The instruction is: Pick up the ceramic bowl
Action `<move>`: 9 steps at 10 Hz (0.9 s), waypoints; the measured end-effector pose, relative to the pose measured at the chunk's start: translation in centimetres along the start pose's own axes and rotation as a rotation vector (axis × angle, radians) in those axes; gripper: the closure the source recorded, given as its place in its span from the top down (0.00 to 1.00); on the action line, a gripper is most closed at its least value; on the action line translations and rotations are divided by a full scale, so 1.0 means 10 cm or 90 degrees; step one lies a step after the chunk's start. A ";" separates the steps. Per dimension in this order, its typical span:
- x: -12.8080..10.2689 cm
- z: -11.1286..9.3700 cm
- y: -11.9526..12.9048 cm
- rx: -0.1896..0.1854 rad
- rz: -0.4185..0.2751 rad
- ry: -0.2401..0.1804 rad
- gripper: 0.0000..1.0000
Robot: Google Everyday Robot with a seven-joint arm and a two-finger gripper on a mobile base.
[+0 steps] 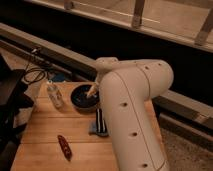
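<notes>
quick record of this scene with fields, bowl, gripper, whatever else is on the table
surface: wooden table
target: ceramic bowl, dark, upright, near the table's far edge
gripper: gripper at the bowl's right rim, at the end of the white arm
left of bowl: clear bottle, upright, apart from the bowl
in front of bowl: dark ridged object, lying flat
front left: red object, lying flat
bowl status: appears to rest on the table

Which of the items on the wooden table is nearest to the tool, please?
The dark round bowl: the tool is right at its rim, while the clear bottle, the red item and the dark block lie apart from it.
</notes>
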 end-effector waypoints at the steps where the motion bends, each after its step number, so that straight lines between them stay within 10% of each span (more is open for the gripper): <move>1: 0.00 0.02 0.00 0.001 0.001 0.002 0.66; 7: 0.02 0.00 0.04 0.001 -0.004 0.010 0.16; 9: 0.02 -0.07 0.07 -0.009 -0.013 0.013 0.13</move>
